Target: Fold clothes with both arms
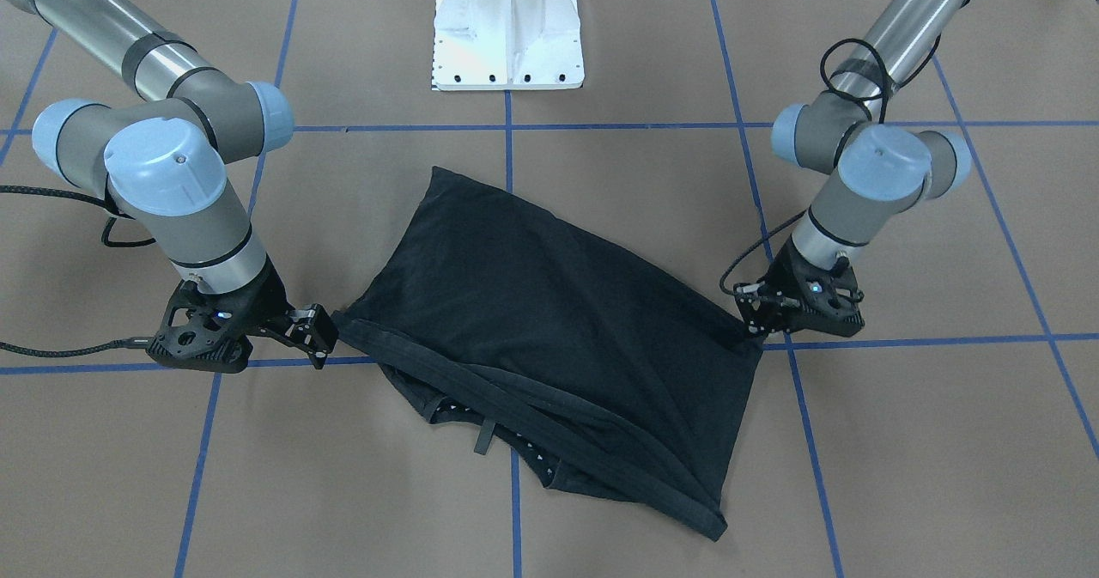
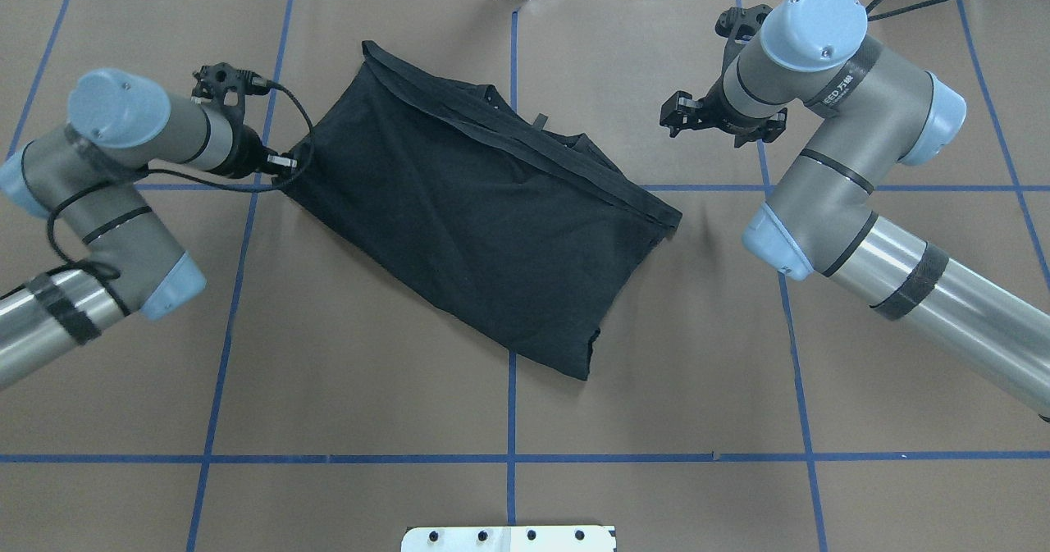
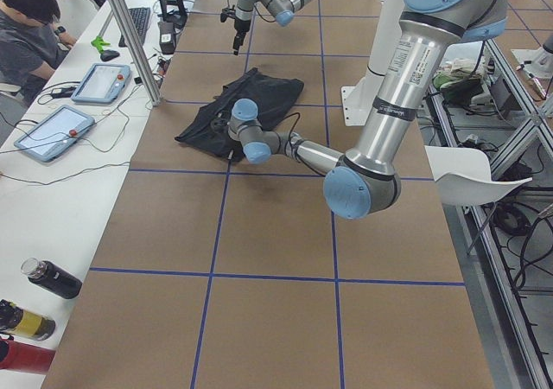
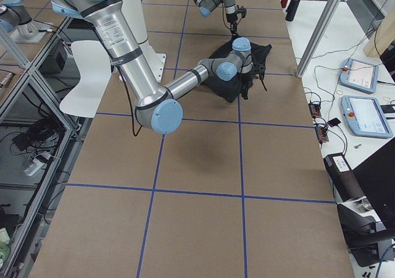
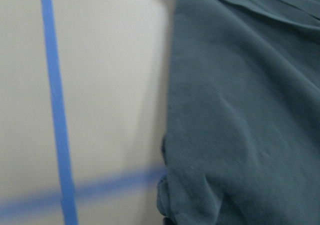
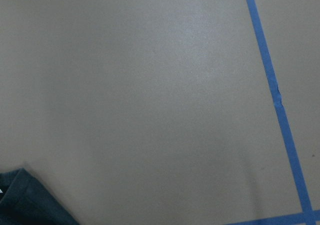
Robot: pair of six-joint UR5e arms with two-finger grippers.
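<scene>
**Folded shirt lying askew between the two hands**

The black shirt (image 1: 549,303) is lying folded over and slanted in the middle of the surface (image 1: 601,509), in front of the white base (image 1: 506,37). Its top layer is creasing toward the corner beside the left hand (image 1: 754,327). On the side away from the robot, a lower layer is peeking out under a hem band.

The left hand is sitting low at that corner, touching the cloth. It is pinching the cloth. The right hand (image 1: 316,334) is hanging above the surface just off the opposite corner, fingers parted and holding nothing. The right wrist view is showing bare surface, blue tape (image 6: 272,95) and only a tip of the shirt.

In the exterior left view, a person (image 3: 26,39) is sitting beside the surface by two tablets (image 3: 52,130).
</scene>
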